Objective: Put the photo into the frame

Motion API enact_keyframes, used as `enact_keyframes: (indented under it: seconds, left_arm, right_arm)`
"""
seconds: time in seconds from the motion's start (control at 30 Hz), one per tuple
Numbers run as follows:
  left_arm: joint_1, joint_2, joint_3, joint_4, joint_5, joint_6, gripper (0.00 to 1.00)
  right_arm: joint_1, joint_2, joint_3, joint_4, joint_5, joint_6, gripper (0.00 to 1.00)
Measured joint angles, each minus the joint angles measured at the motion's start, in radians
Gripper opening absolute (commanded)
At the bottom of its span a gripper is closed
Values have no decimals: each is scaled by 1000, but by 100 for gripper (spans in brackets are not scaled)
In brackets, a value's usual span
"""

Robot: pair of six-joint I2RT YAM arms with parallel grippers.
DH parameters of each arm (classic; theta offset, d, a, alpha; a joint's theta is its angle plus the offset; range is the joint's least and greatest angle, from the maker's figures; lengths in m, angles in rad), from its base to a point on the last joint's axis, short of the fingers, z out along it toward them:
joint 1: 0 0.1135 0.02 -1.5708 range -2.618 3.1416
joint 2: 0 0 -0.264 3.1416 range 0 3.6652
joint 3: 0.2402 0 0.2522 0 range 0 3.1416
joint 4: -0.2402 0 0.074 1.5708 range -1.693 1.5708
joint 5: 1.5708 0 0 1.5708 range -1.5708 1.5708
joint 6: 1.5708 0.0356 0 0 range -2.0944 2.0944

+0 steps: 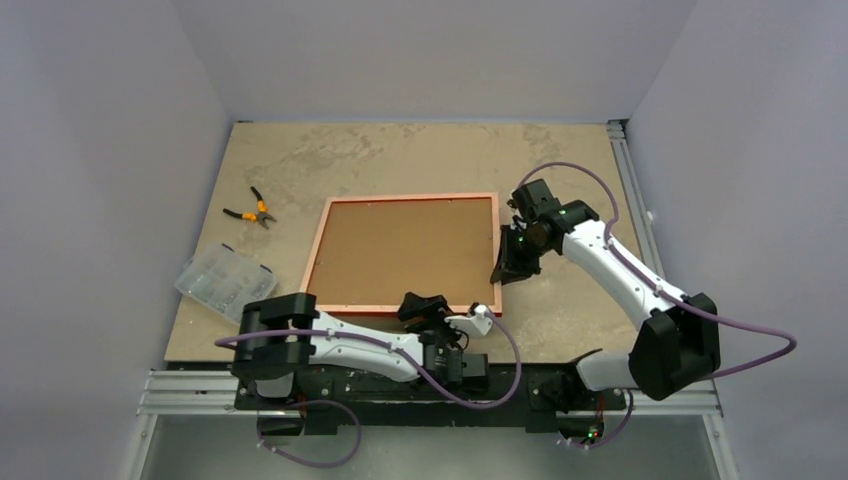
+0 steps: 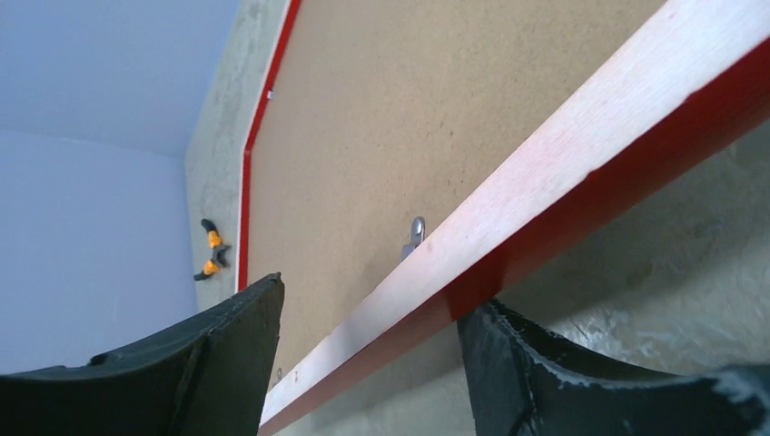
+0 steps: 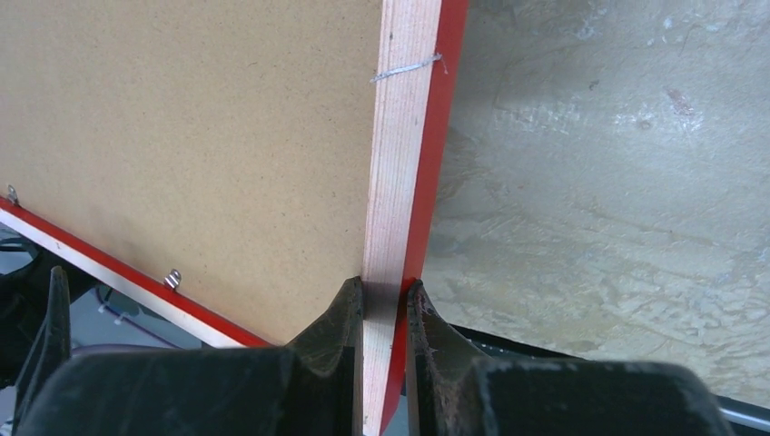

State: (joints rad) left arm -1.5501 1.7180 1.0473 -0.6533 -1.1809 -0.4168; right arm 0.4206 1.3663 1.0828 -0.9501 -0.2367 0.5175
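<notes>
- Fingers [image 3: 338, 331] of the right gripper [image 3: 383, 300] sit narrow, pinching the right rail of the frame [image 1: 410, 197].
- Left gripper [image 2: 368, 309] fingers stand wide, straddling the frame's near rail without clamping it.
- Frame is back-up, its near side held up off the table [image 1: 400, 150], with the brown backing board [image 1: 405, 250] inside it.
- Pliers [image 1: 252, 210] lie left of the frame.

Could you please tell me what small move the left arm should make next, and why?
Probably close the left gripper on the near rail of the frame: its fingers straddle that rail with gaps either side, while the right gripper pinches the right rail.
</notes>
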Motion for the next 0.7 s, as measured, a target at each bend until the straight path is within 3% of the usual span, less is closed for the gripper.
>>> enact_keyframes:
  seconds: [0.1,0.2,0.3,0.33,0.47,0.6,0.7]
  left_arm:
    - [-10,85,108,-256,-59,-251,48]
    - [-15,205,229,-563,-134,-626,37]
    - [-28,297,262,-742,-188,-790,29]
    - [-34,319,263,-784,-200,-827,28]
    - [-47,343,263,-882,-216,-932,26]
    - [-45,320,263,-909,-224,-1006,26]
    - [-42,292,263,-915,-225,-1034,26]
  right_arm:
    - [-2,-11,0,13,-14,8,0]
    - [-2,-15,0,31,-29,19,0]
    - [-3,-20,0,52,-50,27,2]
    - [-2,-25,0,56,-57,29,14]
    - [-2,-46,0,61,-90,30,47]
    - [2,-79,0,60,-131,29,70]
    - [-1,-105,0,66,-154,34,78]
